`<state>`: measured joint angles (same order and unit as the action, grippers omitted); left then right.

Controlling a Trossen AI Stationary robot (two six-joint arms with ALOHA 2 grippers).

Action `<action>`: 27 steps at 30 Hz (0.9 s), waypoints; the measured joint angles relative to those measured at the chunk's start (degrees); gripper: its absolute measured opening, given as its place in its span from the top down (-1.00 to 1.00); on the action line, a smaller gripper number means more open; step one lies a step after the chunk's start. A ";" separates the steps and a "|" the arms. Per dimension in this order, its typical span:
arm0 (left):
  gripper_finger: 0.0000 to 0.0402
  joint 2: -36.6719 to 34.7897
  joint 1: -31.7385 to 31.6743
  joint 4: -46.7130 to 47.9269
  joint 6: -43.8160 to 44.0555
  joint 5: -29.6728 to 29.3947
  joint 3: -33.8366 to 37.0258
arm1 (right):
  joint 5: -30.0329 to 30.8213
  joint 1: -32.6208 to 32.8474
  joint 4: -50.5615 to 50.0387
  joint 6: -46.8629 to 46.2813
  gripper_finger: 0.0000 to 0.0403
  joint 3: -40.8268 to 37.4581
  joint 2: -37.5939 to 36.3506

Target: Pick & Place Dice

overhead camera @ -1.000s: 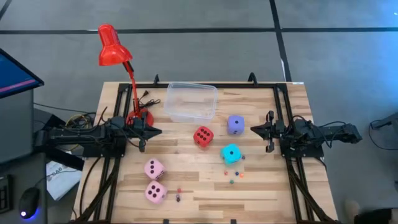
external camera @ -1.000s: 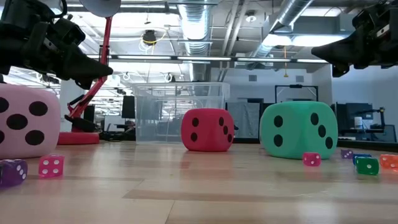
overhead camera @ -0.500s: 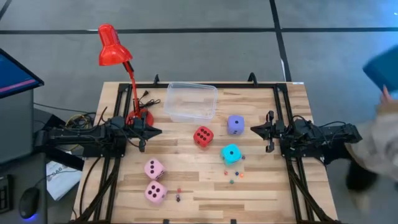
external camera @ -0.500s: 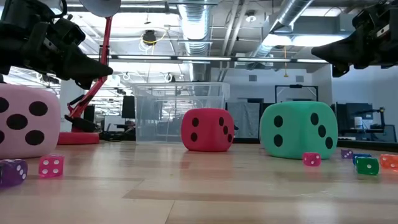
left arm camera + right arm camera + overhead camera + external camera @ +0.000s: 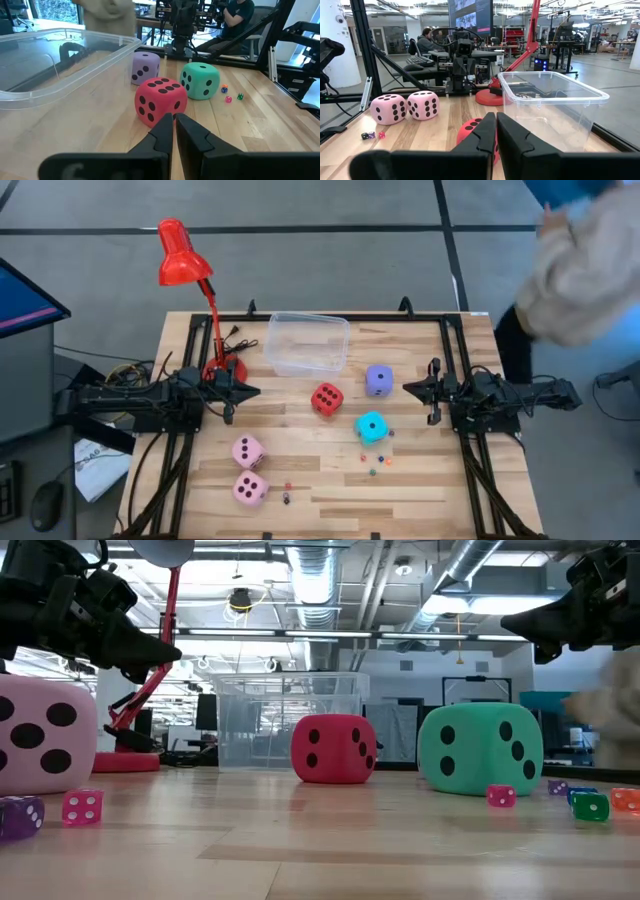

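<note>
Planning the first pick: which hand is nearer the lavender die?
Right. The right hand sits just off the lavender die, toward the table's right side, shut and empty. The left hand waits shut across the table, beyond the red die.

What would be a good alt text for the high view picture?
Five big dice lie on a wooden table: red die, lavender die and cyan die mid-table, two pink dice nearer the left arm. Both arms wait at the sides, left pincer and right pincer shut, beside a clear bin and red lamp.

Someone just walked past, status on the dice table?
Both end effectors, left and right, shut, empty. Five dice loose, bin empty. Person by right corner.
</note>
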<state>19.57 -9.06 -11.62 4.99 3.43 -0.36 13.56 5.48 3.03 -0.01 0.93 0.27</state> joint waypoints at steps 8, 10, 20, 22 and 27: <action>0.94 -0.02 0.00 0.00 0.01 -0.01 -0.02 | -0.02 -0.01 0.00 0.00 0.94 -0.01 -0.02; 0.94 -0.02 0.00 0.01 0.00 -0.01 -0.02 | -0.02 -0.01 0.00 0.00 0.94 -0.02 0.00; 0.94 -0.01 0.00 0.00 -0.01 0.00 -0.02 | 0.00 -0.01 0.00 0.02 0.94 -0.02 0.00; 0.94 -0.02 0.00 0.01 0.00 -0.01 0.00 | 0.00 -0.01 0.00 0.02 0.94 -0.02 -0.01; 0.94 0.00 0.00 0.00 0.01 0.01 -0.02 | 0.00 0.00 0.00 0.01 0.94 0.00 -0.01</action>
<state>19.57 -9.06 -11.62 4.99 3.44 -0.38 13.56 5.48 3.03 0.00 0.93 0.27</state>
